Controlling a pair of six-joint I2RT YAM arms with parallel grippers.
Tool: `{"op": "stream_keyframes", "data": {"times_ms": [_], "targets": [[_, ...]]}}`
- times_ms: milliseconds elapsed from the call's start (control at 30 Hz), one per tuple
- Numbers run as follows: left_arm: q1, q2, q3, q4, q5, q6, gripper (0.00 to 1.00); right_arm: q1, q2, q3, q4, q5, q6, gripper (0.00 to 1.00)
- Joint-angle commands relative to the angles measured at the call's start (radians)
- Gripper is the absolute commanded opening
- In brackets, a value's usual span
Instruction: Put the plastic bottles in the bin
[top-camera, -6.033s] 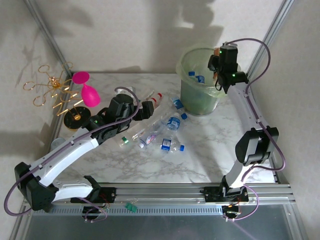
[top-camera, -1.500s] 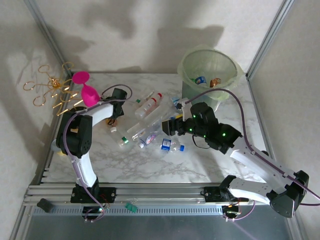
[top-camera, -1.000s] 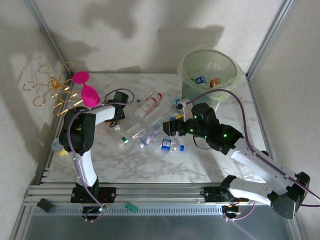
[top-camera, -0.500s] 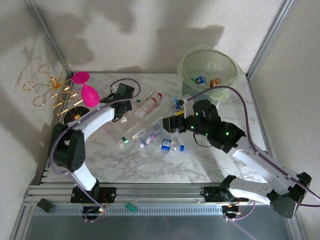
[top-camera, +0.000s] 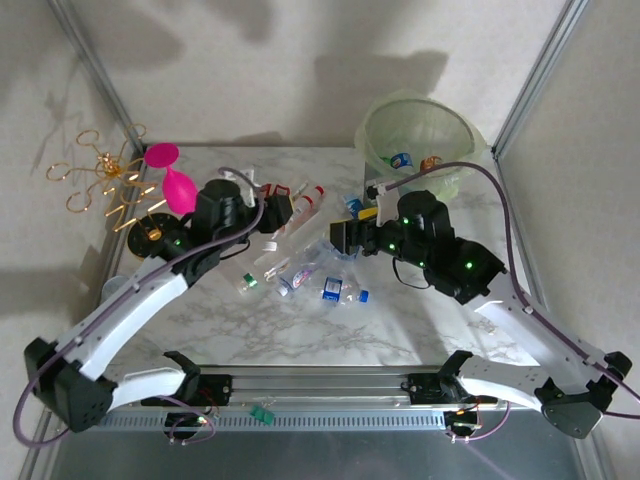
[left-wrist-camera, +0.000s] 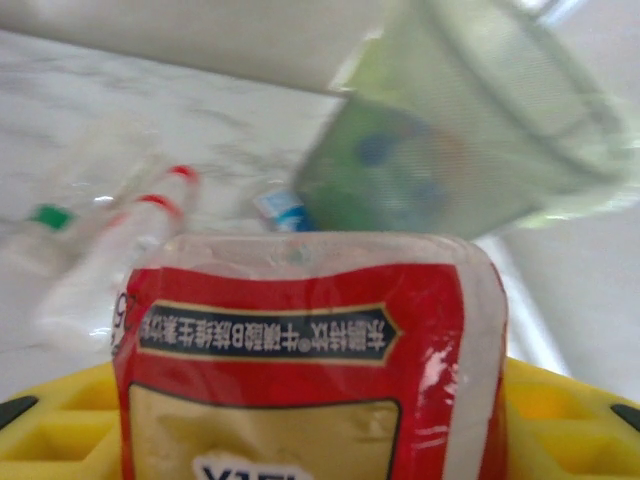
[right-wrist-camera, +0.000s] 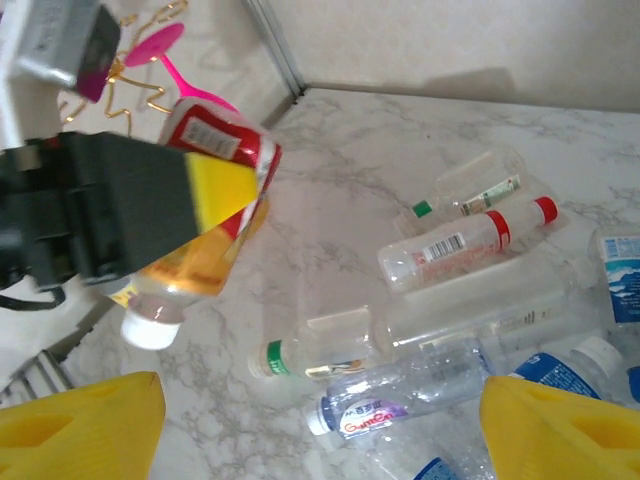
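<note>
Just now up off the bench (top-camera: 300, 335): a red-labelled bottle (left-wrist-camera: 310, 340) with amber drink and a white cap, clamped across its body between the yellow left fingers (left-wrist-camera: 565, 415), cap pointing lower left in the right wrist view. The bin (top-camera: 420, 140), pale green and translucent, upright at the far right corner of the marble top, with a blue-labelled bottle (top-camera: 401, 160) and a copper-brown one (top-camera: 430, 164) lying at its bottom. Loose across the middle of the bench, between the two arms: a clear red-capped bottle (right-wrist-camera: 465, 245), a green-capped bottle (right-wrist-camera: 465, 185) just behind it, a long clear green-banded bottle (right-wrist-camera: 320, 355) on its side, a purple-labelled bottle (right-wrist-camera: 400, 400) close by, and more with blue labels toward the bin. Right fingers (right-wrist-camera: 560, 430) spread wide with nothing between them, hovering above this scatter on the bin side. Far left, near the wall: a pink goblet (top-camera: 175, 185) beside a gold wire stand (top-camera: 100, 180); touching or not, cannot tell.
</note>
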Motion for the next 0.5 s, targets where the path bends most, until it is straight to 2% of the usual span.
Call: {"op": "stream_keyframes", "data": {"times_ms": [0, 100, 200, 300, 467], "targets": [[0.001, -0.082, -0.05, 0.178, 0.229, -0.073, 0.47, -0.026, -0.043, 0.03, 0.055, -0.088, 0.046, 0.83], [0.0, -0.126, -0.081, 0.258, 0.301, -0.137, 0.47, -0.048, -0.065, 0.002, 0.135, -0.213, 0.097, 0.83], [0.0, -0.167, -0.13, 0.406, 0.377, -0.241, 0.48, -0.051, -0.088, -0.041, 0.235, -0.338, 0.121, 0.83], [-0.003, -0.208, -0.169, 0.543, 0.407, -0.337, 0.5, -0.051, -0.111, -0.096, 0.341, -0.444, 0.156, 0.84], [-0.013, -0.219, -0.192, 0.651, 0.436, -0.42, 0.5, -0.054, -0.121, -0.12, 0.41, -0.476, 0.186, 0.84]]}}
